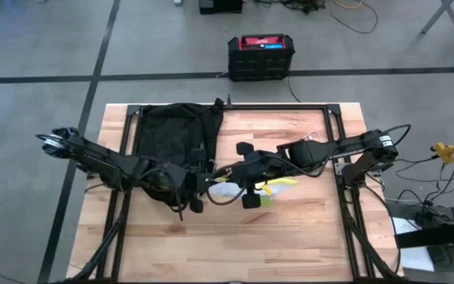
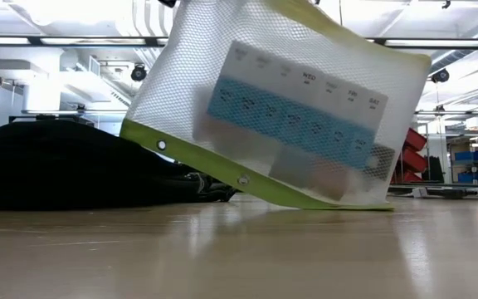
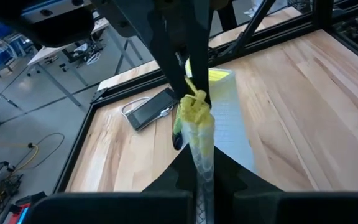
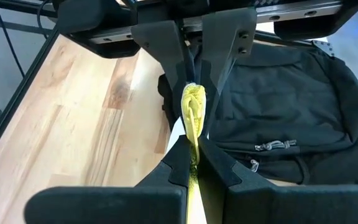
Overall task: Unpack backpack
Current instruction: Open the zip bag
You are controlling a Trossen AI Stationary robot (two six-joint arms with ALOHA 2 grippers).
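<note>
Backpack (image 1: 168,130) lies flat at the desk's (image 1: 306,229) far left, long axis running far to near, top toward the far rail; it stays on my left arm's side.

Left fingers (image 3: 197,158) clenched on the pouch's (image 2: 280,108) yellow-green edge, just past the backpack's near right corner. Mesh pouch with a blue and white pill box (image 2: 293,124) inside, hanging tilted, one lower corner almost on the wood.

Right fingers (image 4: 191,158) clenched on the same yellow-green edge from the other side, so both arms meet on the pouch at mid-desk. The edge runs roughly left to right between the two grips, and the pouch hangs below it.

Judgement: pouch is out of the bag; next step is to put it down. Open wood lies to the right and toward the near edge. A black flat device (image 3: 154,107) with cable sits farther right near the far rail, so I would keep off that spot. Right arm is nearer the free room; left should let go first
</note>
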